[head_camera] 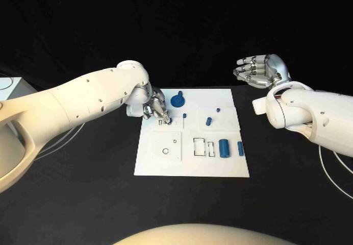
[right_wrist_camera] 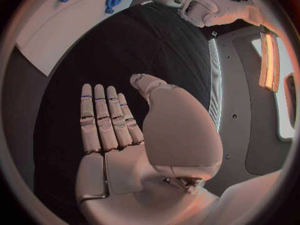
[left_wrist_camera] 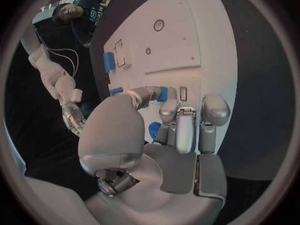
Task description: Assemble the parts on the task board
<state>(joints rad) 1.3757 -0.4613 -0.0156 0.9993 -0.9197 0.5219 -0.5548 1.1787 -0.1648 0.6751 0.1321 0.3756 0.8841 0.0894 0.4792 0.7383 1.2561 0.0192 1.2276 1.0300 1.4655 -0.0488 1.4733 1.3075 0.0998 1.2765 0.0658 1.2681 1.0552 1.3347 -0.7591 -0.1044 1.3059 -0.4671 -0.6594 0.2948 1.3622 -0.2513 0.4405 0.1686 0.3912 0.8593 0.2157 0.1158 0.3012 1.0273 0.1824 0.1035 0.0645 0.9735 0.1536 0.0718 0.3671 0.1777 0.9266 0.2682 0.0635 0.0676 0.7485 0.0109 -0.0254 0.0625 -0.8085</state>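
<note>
A black table [head_camera: 88,194] is lying under everything, carrying the white board [head_camera: 193,163] at its middle, with the background beyond it dark. The left arm [head_camera: 73,104] is reaching in over the table toward the board's far left corner, and the right arm [head_camera: 312,115] is staying off to the board's right side, clear of it. The left hand [head_camera: 156,109] is pointing down at the board's far left part, its fingers [left_wrist_camera: 178,130] curling close over the surface beside a small blue part [left_wrist_camera: 164,93]; the wrist view is showing the thumb and a fingertip coming together right at that part, but I cannot tell whether they are actually pinching it. The right hand [head_camera: 259,70] is hovering above the bare table beyond the board's far right corner, holding nothing, with its fingers [right_wrist_camera: 103,117] lying straight and side by side and the thumb standing apart. On the board, a round blue disc [head_camera: 177,99] is standing near the far edge just right of the left hand, a blue cylinder [head_camera: 224,148] is lying in the right half next to outlined rectangular slots, a slimmer blue pin [head_camera: 240,148] is lying just right of it, a short blue piece [head_camera: 209,121] is sitting near the middle, and a tiny blue peg [head_camera: 218,109] is sitting beyond that.
</note>
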